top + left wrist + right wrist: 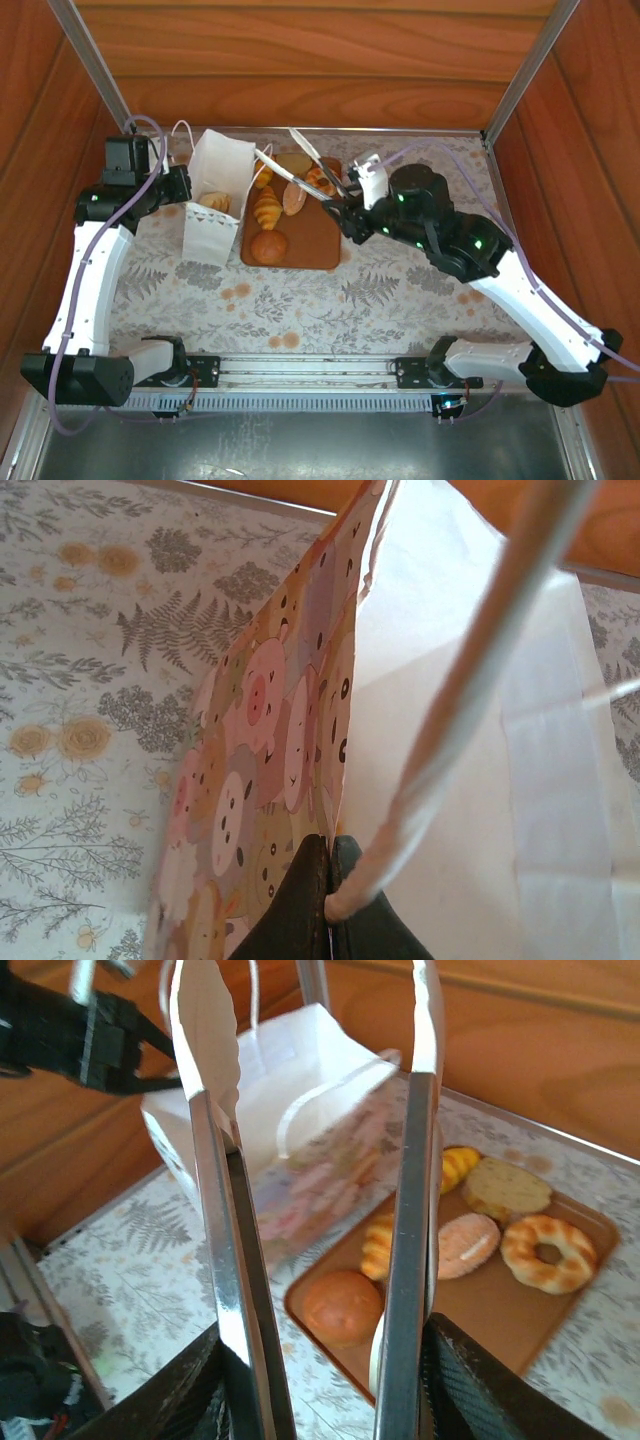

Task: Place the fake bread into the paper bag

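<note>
A: Where are the small toy pastries [267,211]?
B: Mostly on the flat brown rectangular tray [318,250], centre frame, below the parted metal tongs [225,1260] the right gripper [350,210] clasps. One golden pastry [215,202] lies inside the white paper gift bag [222,160].
A: The left gripper [328,905]?
B: Clamped on the bag's rim and cord handle [470,680] — upper left.

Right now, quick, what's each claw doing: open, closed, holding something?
Left gripper: shut on the paper bag, at its rim.
Right gripper: part open, holding the metal tongs, which hold nothing.

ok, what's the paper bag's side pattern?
Pastel pink-and-cream cartoon animal faces on the paper bag; best in left wrist view.
</note>
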Controlling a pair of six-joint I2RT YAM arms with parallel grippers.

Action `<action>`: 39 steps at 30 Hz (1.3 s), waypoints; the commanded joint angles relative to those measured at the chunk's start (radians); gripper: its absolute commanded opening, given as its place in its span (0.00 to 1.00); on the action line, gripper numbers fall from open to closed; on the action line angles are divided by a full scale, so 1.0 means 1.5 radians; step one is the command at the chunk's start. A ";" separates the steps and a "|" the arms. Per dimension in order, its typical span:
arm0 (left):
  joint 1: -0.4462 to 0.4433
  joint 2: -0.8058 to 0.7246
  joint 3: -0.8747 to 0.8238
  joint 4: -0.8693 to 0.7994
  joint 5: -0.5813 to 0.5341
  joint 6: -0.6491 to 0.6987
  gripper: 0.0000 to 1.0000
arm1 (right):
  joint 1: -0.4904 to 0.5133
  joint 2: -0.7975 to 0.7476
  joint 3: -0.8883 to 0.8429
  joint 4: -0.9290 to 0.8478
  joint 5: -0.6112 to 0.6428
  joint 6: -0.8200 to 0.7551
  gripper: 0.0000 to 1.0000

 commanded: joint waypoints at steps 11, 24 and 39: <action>-0.005 -0.029 -0.004 0.024 -0.035 -0.002 0.00 | -0.002 -0.079 -0.312 0.092 -0.044 -0.004 0.49; -0.005 -0.028 -0.003 0.025 -0.027 -0.002 0.00 | -0.001 0.053 -0.409 0.225 -0.114 -0.014 0.52; -0.004 -0.030 -0.008 0.025 -0.026 0.000 0.00 | -0.001 0.189 -0.388 0.299 -0.105 -0.023 0.60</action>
